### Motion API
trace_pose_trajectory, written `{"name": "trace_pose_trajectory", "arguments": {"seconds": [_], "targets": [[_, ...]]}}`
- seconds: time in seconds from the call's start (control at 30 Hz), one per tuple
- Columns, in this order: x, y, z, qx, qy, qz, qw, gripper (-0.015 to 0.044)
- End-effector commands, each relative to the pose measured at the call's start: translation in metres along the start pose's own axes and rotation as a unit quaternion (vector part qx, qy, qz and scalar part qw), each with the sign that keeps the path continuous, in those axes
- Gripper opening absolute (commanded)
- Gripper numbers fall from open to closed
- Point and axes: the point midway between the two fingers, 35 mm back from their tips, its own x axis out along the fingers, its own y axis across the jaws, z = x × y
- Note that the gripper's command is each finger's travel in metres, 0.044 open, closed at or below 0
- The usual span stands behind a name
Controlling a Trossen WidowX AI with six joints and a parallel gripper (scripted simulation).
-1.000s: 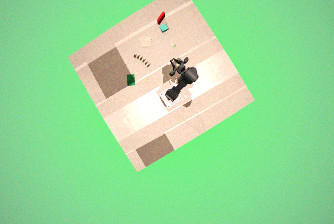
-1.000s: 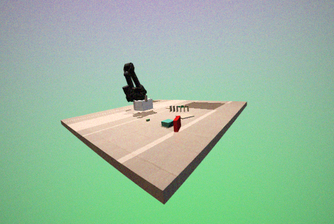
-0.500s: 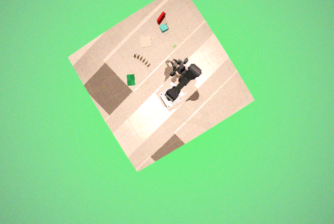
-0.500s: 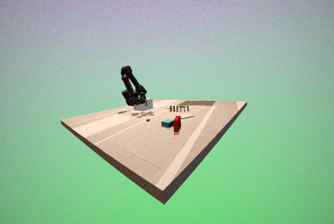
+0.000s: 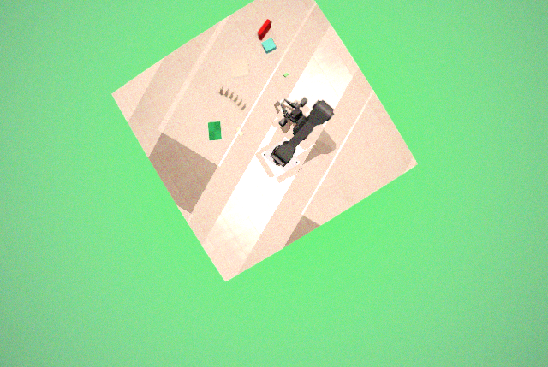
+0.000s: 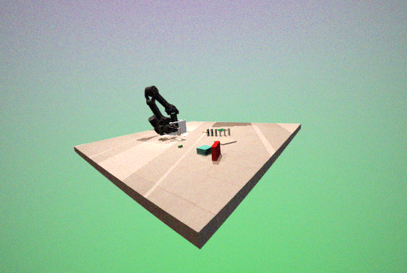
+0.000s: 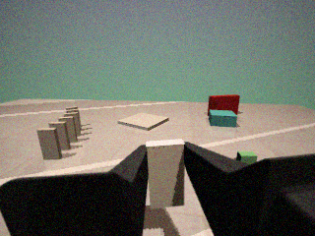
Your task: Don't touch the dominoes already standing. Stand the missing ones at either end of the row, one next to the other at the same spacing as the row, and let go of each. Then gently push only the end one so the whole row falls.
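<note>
Hand (image 5: 283, 107) (image 6: 179, 128) (image 7: 164, 149) grips an upright domino (image 6: 179, 131) (image 7: 165, 174) between its fingers.

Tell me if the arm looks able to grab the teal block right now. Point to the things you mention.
Probably not: its claw (image 5: 288, 111) (image 7: 164, 149) is shut on a domino (image 7: 165, 174), which would need releasing first.

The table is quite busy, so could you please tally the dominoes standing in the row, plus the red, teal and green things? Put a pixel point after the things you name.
Standing dominoes (image 5: 231, 95) (image 6: 212, 132) (image 7: 50, 144): 6
Red block (image 5: 264, 29) (image 6: 215, 151) (image 7: 223, 103): 1
Teal block (image 5: 269, 45) (image 6: 203, 150) (image 7: 222, 119): 1
Green things, a flat piece (image 5: 214, 131) (image 6: 222, 130) and a small block (image 5: 285, 74) (image 6: 180, 146) (image 7: 247, 157): 2
Total: 10
</note>
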Motion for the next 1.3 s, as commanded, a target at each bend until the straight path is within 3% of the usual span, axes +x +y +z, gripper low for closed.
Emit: {"name": "trace_pose_trajectory", "arguments": {"seconds": [0.0, 0.6, 1.03, 1.27], "targets": [[0.0, 0.002, -0.012, -0.007, 0.0, 0.003, 1.0, 0.0107], [0.001, 0.007, -0.03, -0.013, 0.001, 0.004, 1.0, 0.0107], [0.001, 0.007, -0.03, -0.013, 0.001, 0.004, 1.0, 0.044], [0.001, 0.004, 0.0, -0.01, 0.001, 0.004, 1.0, 0.044]]}}
